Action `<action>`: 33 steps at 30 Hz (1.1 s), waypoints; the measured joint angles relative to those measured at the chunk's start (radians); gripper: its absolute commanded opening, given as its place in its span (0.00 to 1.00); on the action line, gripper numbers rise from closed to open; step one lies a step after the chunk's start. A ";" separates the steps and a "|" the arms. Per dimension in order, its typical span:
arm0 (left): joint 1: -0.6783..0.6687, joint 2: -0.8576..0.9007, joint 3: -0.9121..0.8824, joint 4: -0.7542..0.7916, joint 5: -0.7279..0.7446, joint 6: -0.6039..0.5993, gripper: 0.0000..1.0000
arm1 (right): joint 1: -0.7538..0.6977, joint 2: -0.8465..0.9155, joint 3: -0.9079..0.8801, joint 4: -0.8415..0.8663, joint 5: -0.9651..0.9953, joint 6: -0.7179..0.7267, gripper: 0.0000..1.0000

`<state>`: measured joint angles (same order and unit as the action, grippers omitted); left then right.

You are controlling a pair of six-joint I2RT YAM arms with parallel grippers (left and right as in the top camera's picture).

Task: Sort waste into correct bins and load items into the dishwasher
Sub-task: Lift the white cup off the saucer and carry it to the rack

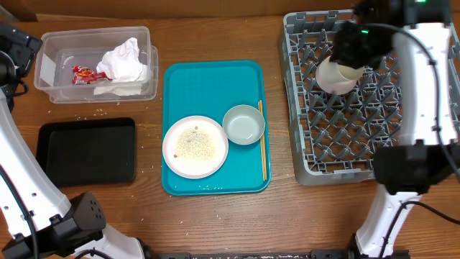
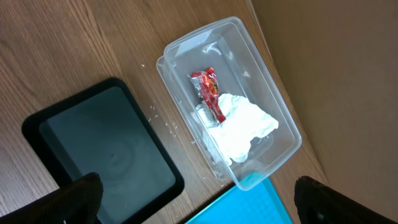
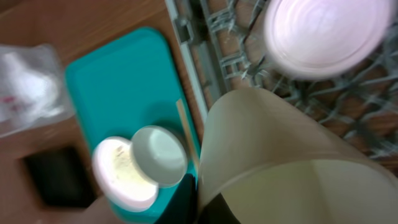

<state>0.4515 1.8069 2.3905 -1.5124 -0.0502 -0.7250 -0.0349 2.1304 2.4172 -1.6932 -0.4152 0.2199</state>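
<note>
Overhead, dish rack [image 1: 338, 144]: big grey grid at far right, with the right arm over its back half.
Overhead, right gripper [image 1: 345, 61]: closed around the small white cup [image 1: 338, 72], which is up off the pegs, and there's the pale-pink bowl [image 1: 336, 88] peeking out right beneath it.
Overhead, teal tray [image 1: 208, 83]: centre table. The white plate [image 1: 195, 146] is dusted with rice, the grey-green bowl [image 1: 244, 124] is at its upper right edge, and the chopsticks [image 1: 262, 140] lie along the tray's right side.
Overhead, clear tub [image 1: 54, 43]: top left, holding the napkins [image 1: 126, 61] and the red wrapper [image 1: 85, 73].
Overhead, black tray [image 1: 86, 151]: just below the tub, rice grains [image 1: 93, 113] scattered on the wood between them.
Left wrist, left gripper [image 2: 199, 202]: fingers spread wide and holding nothing, above the black tray and the tub.
Right wrist: the cup fills the foreground and the fingers pinch its wall, the pink bowl lies in the rack behind it, and the tray is blurred at left.
</note>
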 measured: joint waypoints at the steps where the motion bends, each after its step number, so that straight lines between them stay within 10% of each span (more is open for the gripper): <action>1: 0.000 0.000 0.000 0.000 0.000 0.000 1.00 | -0.039 0.000 -0.041 0.000 -0.081 -0.032 0.04; 13: 0.000 0.000 0.000 0.000 0.000 0.000 1.00 | -0.292 0.001 -0.615 0.038 -0.796 -0.432 0.04; 33: 0.000 0.000 0.000 0.000 0.000 0.000 1.00 | -0.312 0.001 -0.801 0.288 -0.893 -0.352 0.04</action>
<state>0.4515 1.8069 2.3905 -1.5124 -0.0502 -0.7250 -0.3470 2.1315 1.6165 -1.4052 -1.3087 -0.1318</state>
